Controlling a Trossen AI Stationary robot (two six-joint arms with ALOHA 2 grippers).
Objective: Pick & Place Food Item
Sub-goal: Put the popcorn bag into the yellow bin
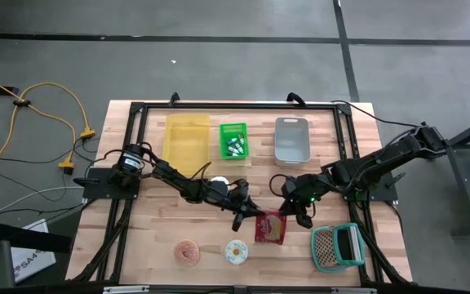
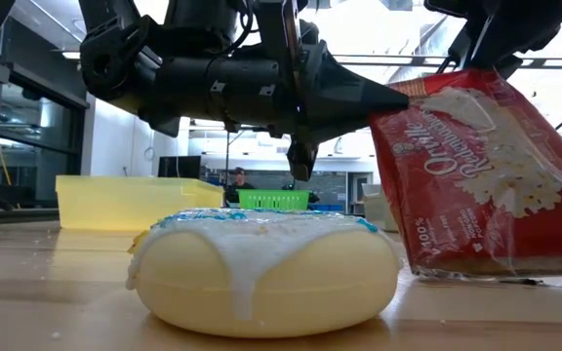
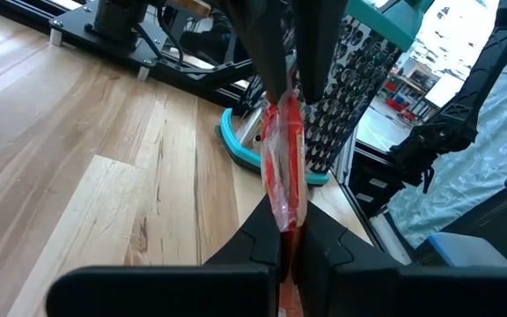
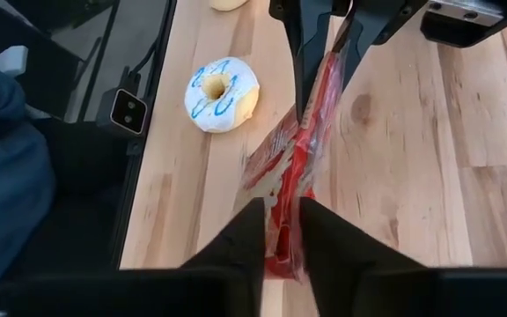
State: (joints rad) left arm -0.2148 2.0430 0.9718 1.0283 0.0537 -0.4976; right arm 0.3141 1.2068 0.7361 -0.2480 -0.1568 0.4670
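Note:
A red popcorn packet (image 1: 271, 229) stands tilted on the table's near middle, its bottom edge (image 2: 476, 265) on the wood. My left gripper (image 1: 251, 216) is shut on one of its upper corners. My right gripper (image 4: 280, 233) is at the packet's opposite upper edge. Its fingers stand slightly apart, with the edge between them. A white-iced donut (image 1: 237, 251) and a pink donut (image 1: 188, 251) lie on the table near its front edge. My left gripper pinches the packet's upper corner (image 2: 413, 95) between its two fingers, coming level from the table's left. The thin sealed edge (image 3: 284, 198) runs up from between the fingertips. The packet stands tilted with its bottom on the table. Whether my right gripper touches the packet's edge (image 4: 282, 211), I cannot tell.
A teal grater (image 1: 337, 247) lies right of the packet near the front edge. A yellow bin (image 1: 186, 137), a green bin (image 1: 233, 140) and a grey bin (image 1: 292, 139) stand in a row at the far side. A black frame rail (image 1: 357, 163) borders the table.

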